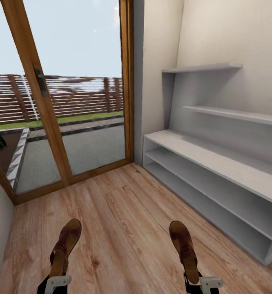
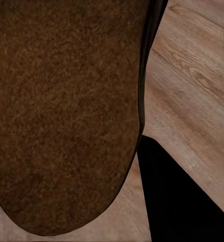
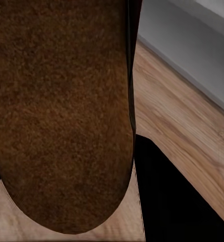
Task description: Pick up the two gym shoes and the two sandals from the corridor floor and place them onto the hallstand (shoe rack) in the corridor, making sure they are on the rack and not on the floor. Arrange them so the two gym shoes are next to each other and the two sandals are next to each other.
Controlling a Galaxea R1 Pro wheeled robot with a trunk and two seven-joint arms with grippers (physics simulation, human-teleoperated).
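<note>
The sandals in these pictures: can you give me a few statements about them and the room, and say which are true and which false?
1. Each gripper holds one sandal. True: the left gripper holds the left sandal, and the right gripper holds the right sandal.
2. The shoe rack already has shoes on it. False: the tiers in view are bare.
3. The shoe rack stands on the robot's right. True.
4. The floor is grey tile. False: it is light-brown wood plank.
5. The glass door looks onto a fence. True.
</note>
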